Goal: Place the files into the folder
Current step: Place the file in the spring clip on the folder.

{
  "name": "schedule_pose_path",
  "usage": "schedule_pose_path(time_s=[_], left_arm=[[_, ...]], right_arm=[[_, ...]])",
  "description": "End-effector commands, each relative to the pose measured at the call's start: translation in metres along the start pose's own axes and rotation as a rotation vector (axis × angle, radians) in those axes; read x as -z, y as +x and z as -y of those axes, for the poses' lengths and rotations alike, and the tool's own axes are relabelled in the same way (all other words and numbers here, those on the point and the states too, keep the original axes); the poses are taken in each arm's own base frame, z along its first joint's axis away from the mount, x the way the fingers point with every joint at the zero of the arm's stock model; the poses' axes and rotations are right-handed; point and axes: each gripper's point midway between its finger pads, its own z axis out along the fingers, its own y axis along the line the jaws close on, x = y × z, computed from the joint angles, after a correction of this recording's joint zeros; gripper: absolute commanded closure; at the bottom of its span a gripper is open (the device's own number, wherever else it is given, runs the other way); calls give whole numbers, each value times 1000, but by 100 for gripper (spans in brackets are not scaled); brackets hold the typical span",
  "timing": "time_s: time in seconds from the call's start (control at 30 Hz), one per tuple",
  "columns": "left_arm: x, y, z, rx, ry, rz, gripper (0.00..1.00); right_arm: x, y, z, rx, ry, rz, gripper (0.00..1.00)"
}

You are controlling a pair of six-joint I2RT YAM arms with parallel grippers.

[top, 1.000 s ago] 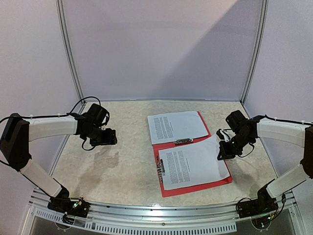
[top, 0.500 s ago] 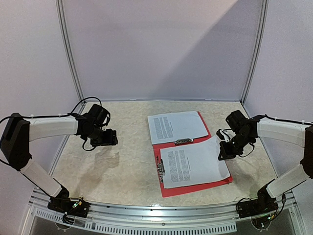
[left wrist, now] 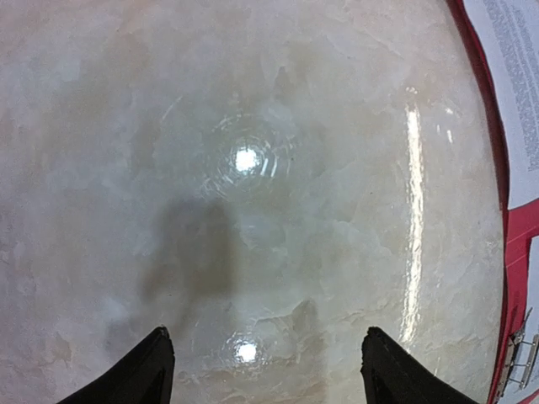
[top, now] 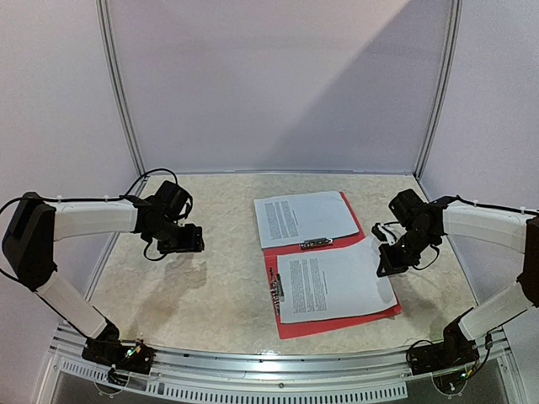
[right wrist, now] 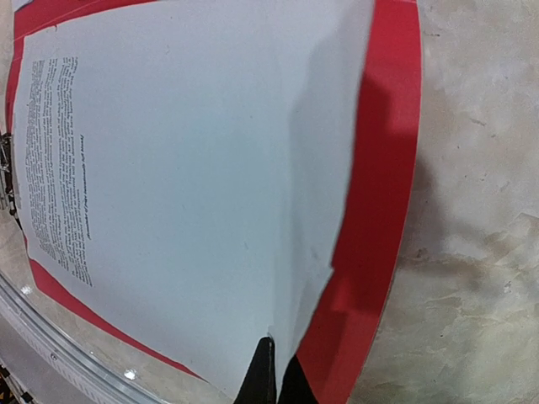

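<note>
The red folder (top: pixel 286 326) lies open right of the table's middle, a metal clip (top: pixel 317 243) at its fold. One printed file (top: pixel 303 215) lies on the far cover. A second file (top: pixel 333 282) lies on the near cover. My right gripper (top: pixel 384 268) is shut on that sheet's right edge, lifting it slightly; the right wrist view shows the sheet (right wrist: pixel 185 177) pinched between the closed fingers (right wrist: pixel 268 379) above the red cover (right wrist: pixel 379 210). My left gripper (top: pixel 187 241) is open and empty over bare table, left of the folder. The folder's edge (left wrist: pixel 515 244) shows at the right of the left wrist view.
The table (top: pixel 210 278) is beige marble-patterned. White booth walls stand at the back and both sides. A metal rail (top: pixel 269 370) runs along the near edge.
My left gripper has drifted slightly right toward the folder. My right gripper and the held sheet have barely moved.
</note>
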Motion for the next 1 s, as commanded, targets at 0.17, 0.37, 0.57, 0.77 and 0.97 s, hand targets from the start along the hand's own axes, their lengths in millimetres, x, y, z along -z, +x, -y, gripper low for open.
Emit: schedule_pose_path(time_s=[0.17, 0.37, 0.57, 0.77, 0.97], left_arm=[[0, -4, 11, -9, 18, 13, 23], [0, -4, 14, -13, 25, 8, 23], [-2, -4, 14, -22, 24, 7, 23], [-6, -2, 15, -24, 28, -6, 23], [-7, 0, 15, -29, 28, -11, 23]], right_arm=[[11, -5, 3, 40, 29, 32, 100], [11, -8, 4, 60, 35, 36, 100], [10, -19, 3, 72, 43, 35, 100], [3, -25, 4, 83, 50, 8, 100], [0, -20, 1, 75, 28, -12, 100]])
